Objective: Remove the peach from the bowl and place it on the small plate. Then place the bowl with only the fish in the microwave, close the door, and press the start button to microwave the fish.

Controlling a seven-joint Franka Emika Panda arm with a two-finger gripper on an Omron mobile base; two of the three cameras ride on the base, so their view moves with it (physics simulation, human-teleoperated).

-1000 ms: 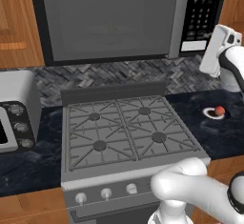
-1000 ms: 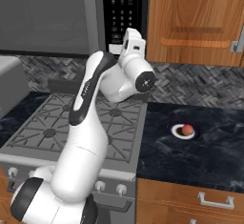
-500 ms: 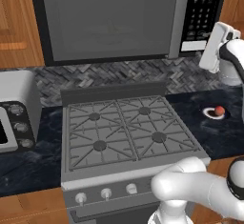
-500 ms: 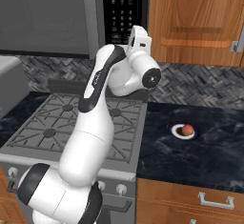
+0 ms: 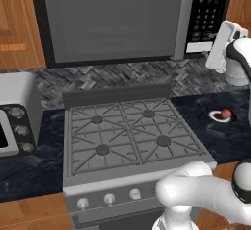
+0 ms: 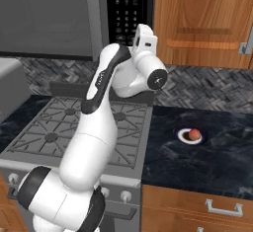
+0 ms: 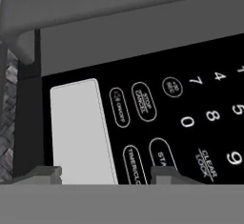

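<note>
The gripper is pointing straight at the microwave's black keypad, its two grey fingertips standing apart at the bottom of the hand view with nothing between them; the jaws are partly open and holding nothing. One tip is sitting below a pale blank rectangle on the panel, and the other is lying just under the start button, whose label is partly covered. Around it the stop/cancel button, an on/off button, a timer/clock button and the number keys are showing. Whether a tip is touching the panel cannot be told.

In the base views the white arm is reaching up from the base, its hand raised to the lower part of the keypad on the right side of the microwave. The door is standing closed, its upright handle running beside the keypad. Through the door a faint pale shape is showing, too dim to identify.

Below, the stove is sitting with bare burners. To its right, on the dark counter, the peach is resting on the small plate, well apart from the hand. A toaster oven is standing on the counter left of the stove.
</note>
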